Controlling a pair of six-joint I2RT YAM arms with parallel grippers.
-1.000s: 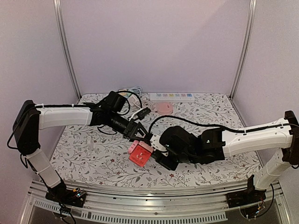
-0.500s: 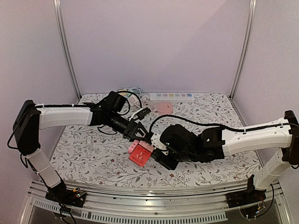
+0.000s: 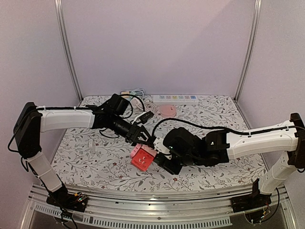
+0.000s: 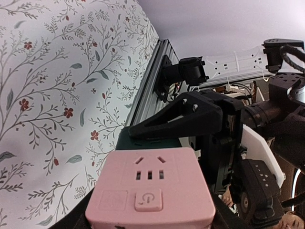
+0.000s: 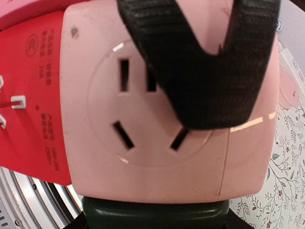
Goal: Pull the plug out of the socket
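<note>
A pink cube socket [image 3: 143,157] with one red face hangs just above the table's middle, caught between both grippers. My left gripper [image 3: 141,141] comes from the upper left and is shut on the cube; in the left wrist view the socket [image 4: 150,191] fills the space between its dark jaws [image 4: 150,212]. A dark green plug [image 5: 155,210] sits flush against the cube's lower face with no gap showing. My right gripper [image 5: 155,218] is shut on it. The same plug [image 4: 147,140] shows beyond the cube, under a black right finger [image 4: 181,119].
A white power strip [image 3: 175,99] lies along the back wall, with a round pink disc [image 3: 167,110] in front of it. Coiled cables [image 3: 133,94] and a pale green thing [image 3: 146,115] lie at the back left. Metal frame posts stand at both back corners.
</note>
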